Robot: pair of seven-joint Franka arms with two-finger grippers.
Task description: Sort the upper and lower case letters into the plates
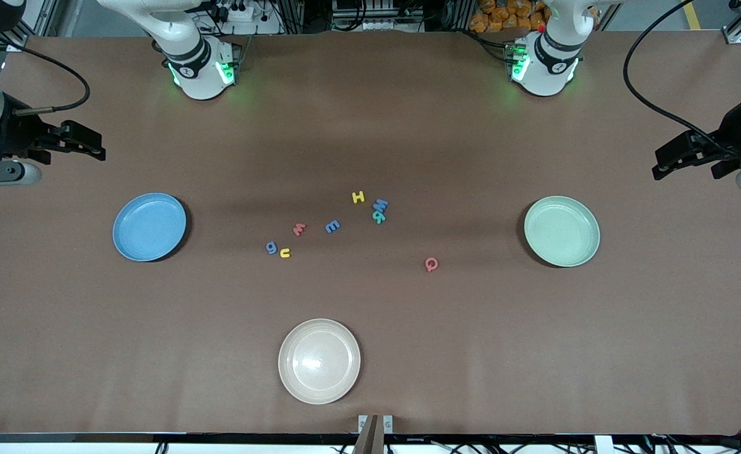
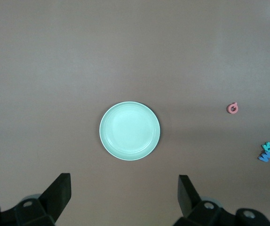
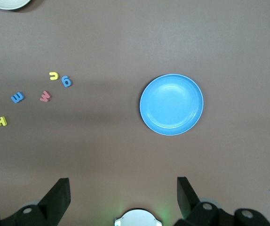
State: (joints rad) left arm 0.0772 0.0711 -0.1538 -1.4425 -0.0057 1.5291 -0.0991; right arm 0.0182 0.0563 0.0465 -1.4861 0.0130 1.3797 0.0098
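Front view: one cream plate [image 1: 319, 360] lies nearest; eight letters [image 1: 332, 226] are scattered mid-table between one blue plate [image 1: 149, 227] and one mint plate [image 1: 561, 231]. Left gripper [image 1: 663, 165] and right gripper [image 1: 96, 149] wait released at the table's ends.

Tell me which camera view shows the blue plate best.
The right wrist view: the blue plate sits near the middle, seen from straight above, whole rim visible and nothing in it. The front view shows it smaller, toward the right arm's end of the table. The left wrist view does not show it, only the mint green plate.
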